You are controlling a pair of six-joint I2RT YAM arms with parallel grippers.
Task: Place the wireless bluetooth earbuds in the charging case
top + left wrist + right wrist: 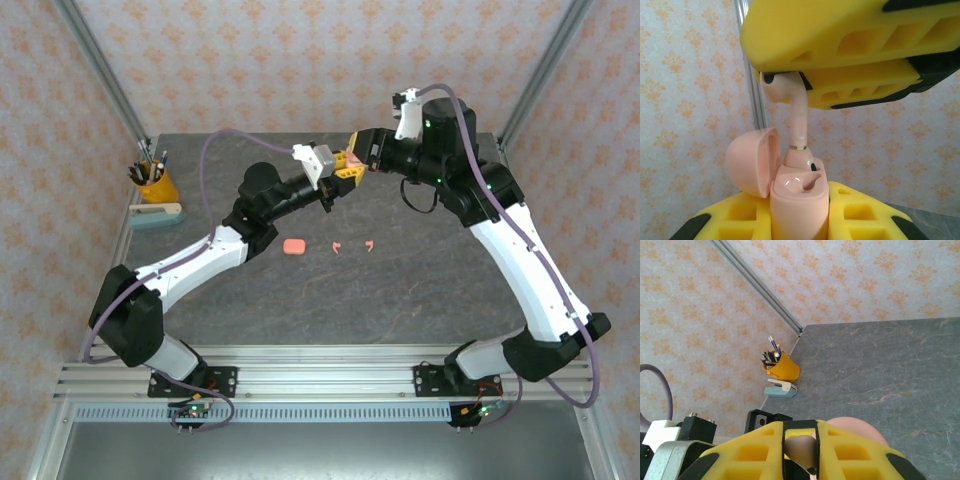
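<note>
**Fig.** Above the far middle of the grey stone-patterned bench (430, 290), the yellow left fingers (855, 200) are clamped on an open pale-pink charging case (799, 192). The yellow right fingers (865, 25) are clamped on a pale-pink stemmed earbud (799, 112), its stem tip at the case's opening. Nearer, a closed pink case (294, 246) and two loose earbuds (337, 246) (370, 245) lie on the bench.

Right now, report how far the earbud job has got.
Done: the charging case sits open in the left pincer. In hand: the right pincer holds an earbud, stem at the case mouth, not seated. Left: two earbuds lie on the table beside a closed case.
</note>
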